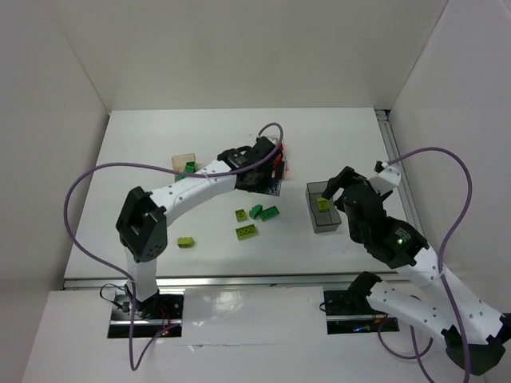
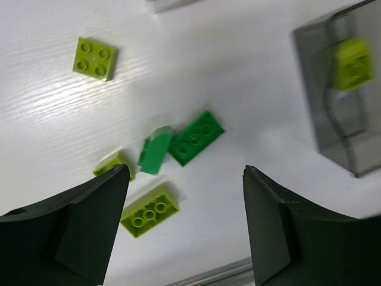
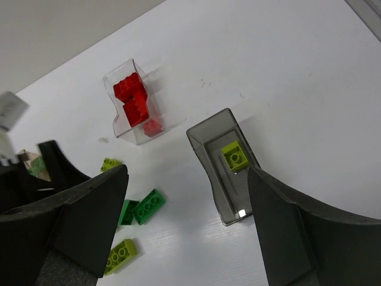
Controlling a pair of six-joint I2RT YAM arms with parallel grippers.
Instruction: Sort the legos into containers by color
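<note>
My left gripper (image 1: 274, 174) hangs open near the clear container (image 3: 111, 102), which holds red legos (image 3: 132, 98); nothing sits between its fingers (image 2: 186, 174). Below it on the table lie loose legos: two dark green bricks (image 2: 196, 137) (image 2: 156, 150), a lime bar (image 2: 150, 210), a lime square (image 2: 94, 58) and a small lime piece (image 2: 116, 164). The dark grey container (image 1: 313, 217) holds one lime brick (image 1: 322, 203). My right gripper (image 1: 339, 187) is open high up beside that container, empty (image 3: 187, 171). The tan wood container (image 1: 182, 157) holds a green brick (image 1: 190, 167).
Another lime brick (image 1: 186, 242) lies apart at the near left. White walls enclose the table on three sides. A metal rail runs along the right edge (image 1: 391, 152). Purple cables loop from both arms.
</note>
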